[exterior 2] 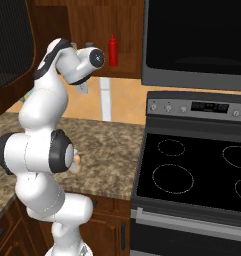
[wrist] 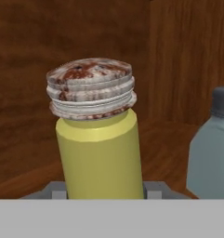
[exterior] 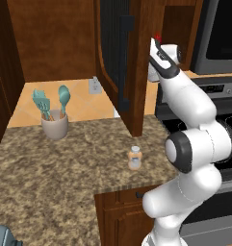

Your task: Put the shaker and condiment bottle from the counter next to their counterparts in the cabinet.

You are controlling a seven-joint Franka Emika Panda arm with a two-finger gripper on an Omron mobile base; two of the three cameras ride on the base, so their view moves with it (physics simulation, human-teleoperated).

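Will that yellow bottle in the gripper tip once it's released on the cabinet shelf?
The yellow bottle looks tall, narrow and rigid, with a wider cap, so probably somewhat tippy. Its smooth sides may slip. The grey bottle stands close, so a nudge is possible.

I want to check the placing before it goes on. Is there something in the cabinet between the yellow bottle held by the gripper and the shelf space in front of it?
Nothing visible blocks it. In the hand view the yellow bottle with the rusty ridged cap faces bare wooden shelf; a grey-blue bottle with a dark cap stands off to the side, apart from it.
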